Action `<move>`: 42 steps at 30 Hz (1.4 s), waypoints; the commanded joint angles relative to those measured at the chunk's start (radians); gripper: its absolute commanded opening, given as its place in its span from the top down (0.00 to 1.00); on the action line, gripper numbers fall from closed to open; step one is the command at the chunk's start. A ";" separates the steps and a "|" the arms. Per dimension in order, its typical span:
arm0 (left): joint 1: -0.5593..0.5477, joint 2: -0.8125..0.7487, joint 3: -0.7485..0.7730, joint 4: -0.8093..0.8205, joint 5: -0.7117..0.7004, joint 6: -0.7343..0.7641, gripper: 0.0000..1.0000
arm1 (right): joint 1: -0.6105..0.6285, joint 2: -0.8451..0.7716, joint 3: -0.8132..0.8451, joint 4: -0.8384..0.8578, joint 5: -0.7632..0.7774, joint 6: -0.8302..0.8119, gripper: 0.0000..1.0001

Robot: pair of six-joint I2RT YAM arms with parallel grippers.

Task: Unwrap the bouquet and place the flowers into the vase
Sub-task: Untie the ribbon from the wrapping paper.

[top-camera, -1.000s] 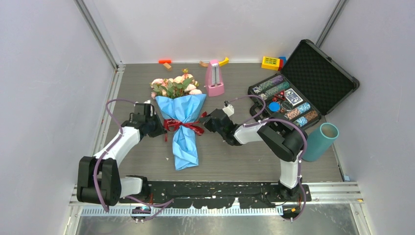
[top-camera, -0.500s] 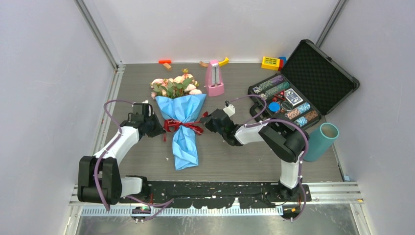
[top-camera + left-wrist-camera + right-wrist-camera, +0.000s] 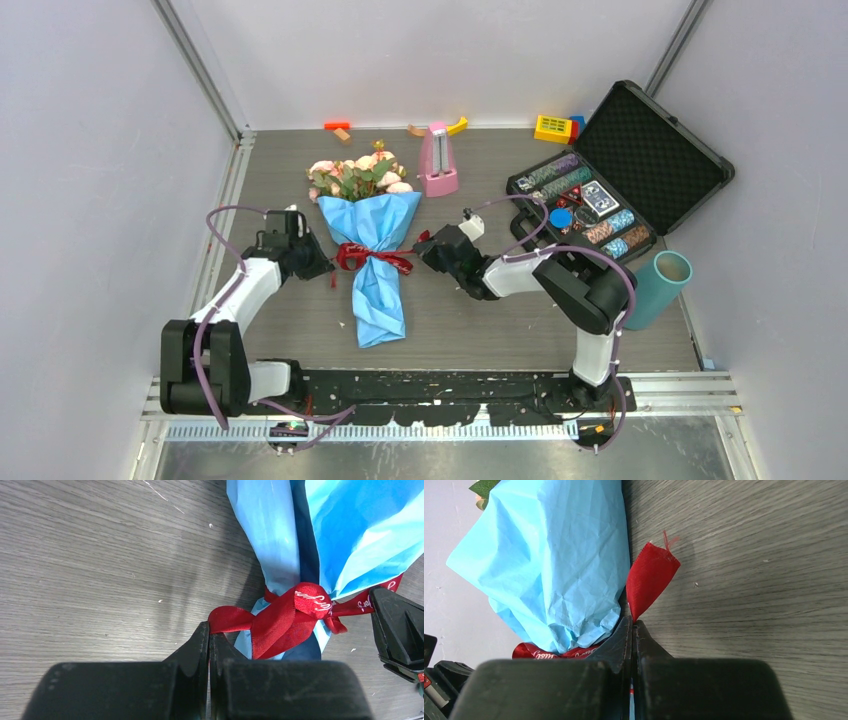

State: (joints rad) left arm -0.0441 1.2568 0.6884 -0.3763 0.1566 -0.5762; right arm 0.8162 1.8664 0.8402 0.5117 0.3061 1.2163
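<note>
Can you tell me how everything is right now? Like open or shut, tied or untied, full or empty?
Blue paper-wrapped bouquet of pink roses: lying flat on the table, wrapped.
Dark red satin ribbon: tied around the paper, an end pinched on each side.
Teal cylindrical vase: no flowers in it.
Black hard case: lid open.
Left end effector: shut on the ribbon.
Right end effector: shut on the ribbon.

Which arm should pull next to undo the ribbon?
Probably right: the right pincer is shut on the ribbon at its cut tail; the left pincer clamps a stretch close to its other end.
</note>
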 commanded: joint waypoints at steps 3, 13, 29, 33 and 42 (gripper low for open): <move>0.031 -0.004 0.013 0.017 0.005 -0.011 1.00 | -0.008 -0.060 -0.013 0.007 0.078 -0.023 1.00; 0.079 -0.005 0.008 0.020 0.027 -0.016 1.00 | -0.018 -0.077 -0.035 0.004 0.091 -0.030 1.00; 0.134 -0.016 -0.005 0.023 0.057 -0.025 1.00 | -0.033 -0.100 -0.065 -0.007 0.116 -0.041 1.00; 0.146 -0.018 -0.008 0.024 0.064 -0.031 1.00 | -0.036 -0.108 -0.071 -0.010 0.121 -0.044 1.00; 0.178 -0.023 -0.015 0.030 0.086 -0.044 1.00 | -0.046 -0.130 -0.091 -0.015 0.137 -0.049 1.00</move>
State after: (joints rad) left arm 0.1123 1.2564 0.6796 -0.3744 0.2283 -0.6052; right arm 0.7803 1.7889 0.7559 0.4820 0.3664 1.1881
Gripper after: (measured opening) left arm 0.009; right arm 0.021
